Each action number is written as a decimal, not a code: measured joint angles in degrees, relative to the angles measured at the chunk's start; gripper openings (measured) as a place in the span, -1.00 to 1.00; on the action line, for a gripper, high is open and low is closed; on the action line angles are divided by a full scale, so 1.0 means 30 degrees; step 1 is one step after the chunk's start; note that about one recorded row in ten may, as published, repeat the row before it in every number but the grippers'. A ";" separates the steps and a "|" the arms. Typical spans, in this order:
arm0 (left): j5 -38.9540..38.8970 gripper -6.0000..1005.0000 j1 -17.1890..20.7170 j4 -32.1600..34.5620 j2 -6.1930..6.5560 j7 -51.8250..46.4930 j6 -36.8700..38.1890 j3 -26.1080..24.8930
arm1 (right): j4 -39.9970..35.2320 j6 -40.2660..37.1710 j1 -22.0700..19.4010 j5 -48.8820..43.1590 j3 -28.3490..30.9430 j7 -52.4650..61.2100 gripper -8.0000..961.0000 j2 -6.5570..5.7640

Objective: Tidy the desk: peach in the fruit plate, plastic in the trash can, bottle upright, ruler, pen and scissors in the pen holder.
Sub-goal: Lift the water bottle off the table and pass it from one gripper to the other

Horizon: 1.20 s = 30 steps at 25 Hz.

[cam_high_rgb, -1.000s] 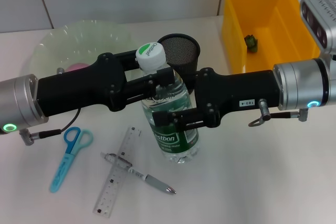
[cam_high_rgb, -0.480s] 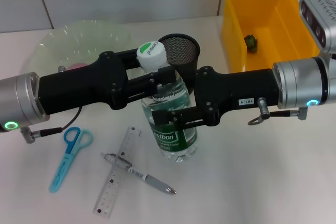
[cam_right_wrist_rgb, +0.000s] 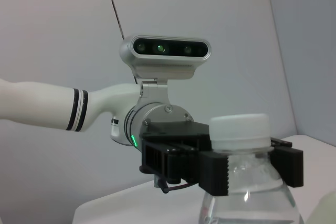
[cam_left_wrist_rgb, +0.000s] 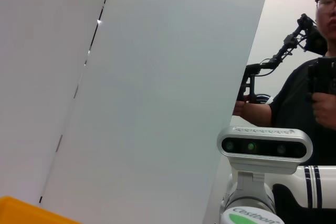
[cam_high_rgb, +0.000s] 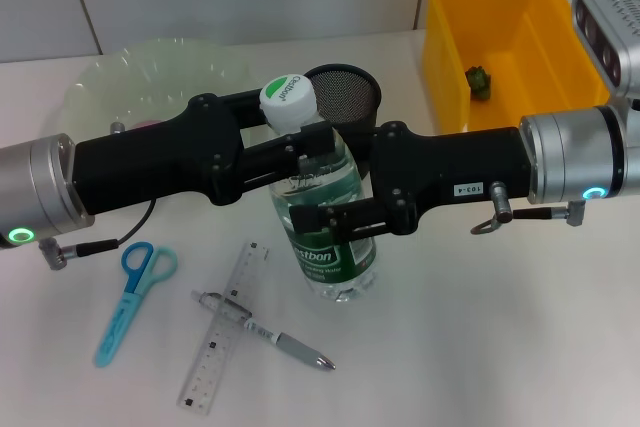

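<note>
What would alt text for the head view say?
Two black grippers, left gripper clamping and right gripper open, surround a water bottle upright on a white desk. Scissors, ruler and pen lie in front; a mesh pen holder stands behind.

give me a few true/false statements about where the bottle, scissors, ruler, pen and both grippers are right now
1. Both the left gripper and the right gripper are closed on the bottle. False: only the left gripper is; the right gripper is open around it.
2. The bottle lies flat on the table. False: it stands nearly upright, white cap on top.
3. The blue scissors are inside the mesh pen holder. False: they lie on the table, toward the robot's left.
4. The pen lies across the clear ruler. True.
5. The yellow bin holds nothing. False: a small green object sits inside.
</note>
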 joint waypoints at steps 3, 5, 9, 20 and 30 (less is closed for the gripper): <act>0.0005 -0.03 -0.0009 0.0001 0.0027 -0.0001 0.0005 -0.0001 | -0.0004 0.0028 -0.0001 0.0005 0.0027 -0.0001 0.64 0.0001; 0.0004 -0.02 -0.0010 0.0003 0.0029 -0.0027 0.0010 -0.0002 | -0.0008 0.0045 0.0000 0.0004 0.0030 -0.0001 0.64 0.0001; 0.0010 -0.03 -0.0009 0.0000 0.0052 -0.0116 0.0011 -0.0013 | -0.0013 0.0097 0.0004 -0.0022 0.0012 -0.0050 0.64 -0.0012; 0.0071 -0.05 -0.0019 -0.0004 0.0055 -0.0176 0.0047 0.0006 | 0.0269 -0.0018 0.0349 -0.0518 0.0002 -0.0059 0.67 -0.0065; 0.0051 -0.08 0.0078 0.0003 0.0091 -0.0175 0.0165 -0.0004 | 0.0176 -0.0142 0.0221 -0.0371 0.0504 0.0115 0.69 -0.0028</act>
